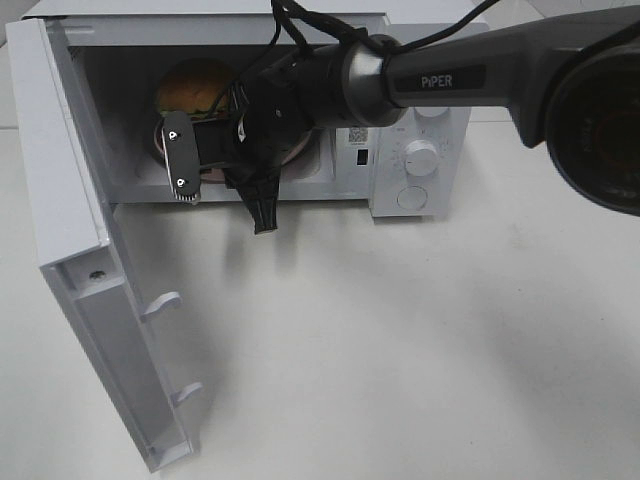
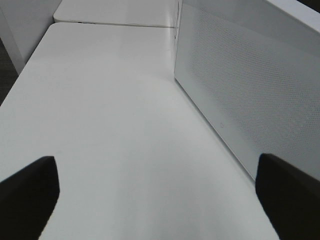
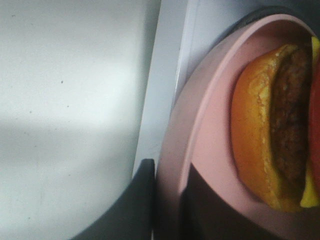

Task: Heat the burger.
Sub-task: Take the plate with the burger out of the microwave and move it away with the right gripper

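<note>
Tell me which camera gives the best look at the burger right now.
The right wrist view: the burger fills it close up on the pink plate, with bun, patty and cheese edge visible. In the exterior high view only its bun top shows inside the microwave, behind the right gripper. The left wrist view misses it.

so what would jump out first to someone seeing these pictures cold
Probably the white microwave at the back of the table, its door swung wide open on the left. Next, the black right arm reaching across into the cavity, where the burger sits on a pink plate. In the right wrist view, the right gripper is clamped on the plate's rim.
</note>
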Robot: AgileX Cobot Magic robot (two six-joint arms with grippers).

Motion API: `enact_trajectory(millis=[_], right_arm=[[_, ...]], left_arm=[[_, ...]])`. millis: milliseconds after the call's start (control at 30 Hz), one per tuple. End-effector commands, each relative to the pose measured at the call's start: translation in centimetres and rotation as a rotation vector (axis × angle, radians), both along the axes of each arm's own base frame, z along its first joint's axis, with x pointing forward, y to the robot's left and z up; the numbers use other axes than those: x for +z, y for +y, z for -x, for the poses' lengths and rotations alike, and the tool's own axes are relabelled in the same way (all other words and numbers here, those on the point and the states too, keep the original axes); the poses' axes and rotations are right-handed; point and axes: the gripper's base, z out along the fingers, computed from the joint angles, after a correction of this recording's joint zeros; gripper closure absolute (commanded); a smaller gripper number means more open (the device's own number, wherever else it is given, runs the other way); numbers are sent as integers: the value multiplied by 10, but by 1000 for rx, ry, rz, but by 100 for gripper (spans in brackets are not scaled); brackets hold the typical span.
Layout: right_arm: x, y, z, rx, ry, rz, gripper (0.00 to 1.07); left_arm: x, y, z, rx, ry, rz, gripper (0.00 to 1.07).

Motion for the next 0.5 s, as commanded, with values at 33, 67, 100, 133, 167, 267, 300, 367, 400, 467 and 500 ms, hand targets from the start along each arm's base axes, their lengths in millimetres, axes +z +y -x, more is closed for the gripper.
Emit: enact_trajectory(millis=[33,67,100,133,167,267,300,367,400,467,500], right_arm=[[22,1,2,35,-85,-49,107],[24,2,7,47,-94,-58,107],[24,2,7,47,-94,-58,107],[27,0,10,62,-116,-57,107],[27,0,10,62,-116,-57,107],[31,-3,16,73,-128,-66,107],[33,-3,23,84,-126,-69,107],[34,-5,27,85,-127,-74,107],[35,-5,33,93,-127,-81,107],[35,-5,36,96,-124,-82,107],[35,-5,36,96,-124,-82,107]], left_arm=[[-1,0,2,1,-10,2,7],[-1,0,2,1,-10,2,7],[-1,0,2,1,-10,2,7],[-1,0,2,1,-10,2,7],[-1,0,2,1,-10,2,7],[-1,0,2,1,-10,2,7],[-1,0,2,1,-10,2,7],[-1,0,2,1,-10,2,7],[-1,0,2,1,-10,2,7],[-1,0,2,1,-10,2,7],[-1,0,2,1,-10,2,7]])
